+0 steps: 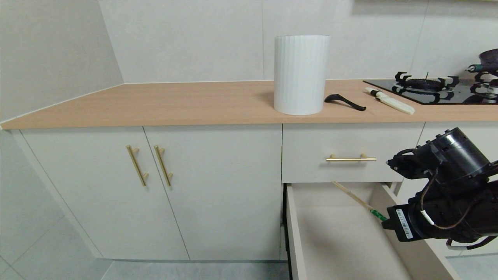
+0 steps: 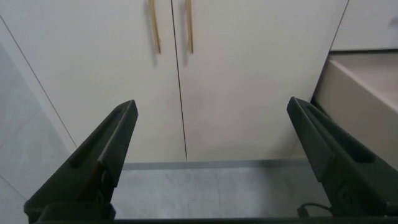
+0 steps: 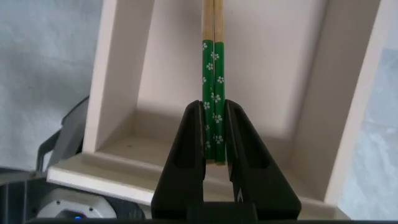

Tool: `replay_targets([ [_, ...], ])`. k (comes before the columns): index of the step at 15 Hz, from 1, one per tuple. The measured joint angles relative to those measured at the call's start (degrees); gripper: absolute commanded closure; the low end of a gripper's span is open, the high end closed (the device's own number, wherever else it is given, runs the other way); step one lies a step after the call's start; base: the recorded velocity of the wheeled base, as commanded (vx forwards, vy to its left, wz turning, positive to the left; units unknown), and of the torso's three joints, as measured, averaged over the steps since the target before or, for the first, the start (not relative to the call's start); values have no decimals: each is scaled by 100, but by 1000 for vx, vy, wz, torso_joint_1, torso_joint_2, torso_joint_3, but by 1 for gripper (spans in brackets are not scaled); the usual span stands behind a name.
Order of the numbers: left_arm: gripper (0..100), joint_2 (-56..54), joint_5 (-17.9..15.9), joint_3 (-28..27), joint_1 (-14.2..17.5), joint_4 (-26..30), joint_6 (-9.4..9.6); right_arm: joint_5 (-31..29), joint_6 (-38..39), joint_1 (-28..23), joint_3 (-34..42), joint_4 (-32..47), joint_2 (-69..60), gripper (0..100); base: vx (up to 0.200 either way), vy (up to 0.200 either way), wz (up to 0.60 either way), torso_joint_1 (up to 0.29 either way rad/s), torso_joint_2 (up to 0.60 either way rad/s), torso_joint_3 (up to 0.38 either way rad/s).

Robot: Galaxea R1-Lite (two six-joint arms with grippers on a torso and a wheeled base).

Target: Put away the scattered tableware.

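Note:
My right gripper [image 3: 215, 134] is shut on a pair of wooden chopsticks [image 3: 211, 81] with green flowered ends. In the head view the chopsticks [image 1: 356, 200] slant over the open lower drawer [image 1: 330, 241], held by the right arm at the drawer's right side. On the wooden counter lie a black spoon [image 1: 344, 102] and a white-sheathed knife [image 1: 389, 101], to the right of a tall white ribbed container [image 1: 300, 74]. My left gripper [image 2: 211, 158] is open and empty, low in front of the cabinet doors [image 2: 180, 68].
A gas hob [image 1: 432, 89] with a pan sits at the counter's far right. The upper drawer [image 1: 350, 153] with a brass handle is closed above the open one. Double cabinet doors [image 1: 151, 190] with brass handles stand to the left.

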Motion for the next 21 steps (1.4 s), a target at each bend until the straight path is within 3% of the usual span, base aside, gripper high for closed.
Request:
replay_targets([
  [6, 0, 0, 0, 0, -2, 0, -2, 15, 5, 10, -2, -126, 149, 100, 0, 0, 0, -6, 25, 15],
  [11, 0, 0, 0, 0, 0, 0, 0, 39, 40, 80, 85, -529, 1148, 100, 0, 0, 0, 0, 0, 0],
  [16, 0, 0, 2, 0, -2, 2, -2, 63, 629, 78, 45, -1922, 2645, 100, 0, 0, 0, 0, 0, 0],
  [21, 0, 0, 2, 0, 0, 0, 0, 72, 675, 63, -41, -2460, 3547, 100, 0, 0, 0, 0, 0, 0],
])
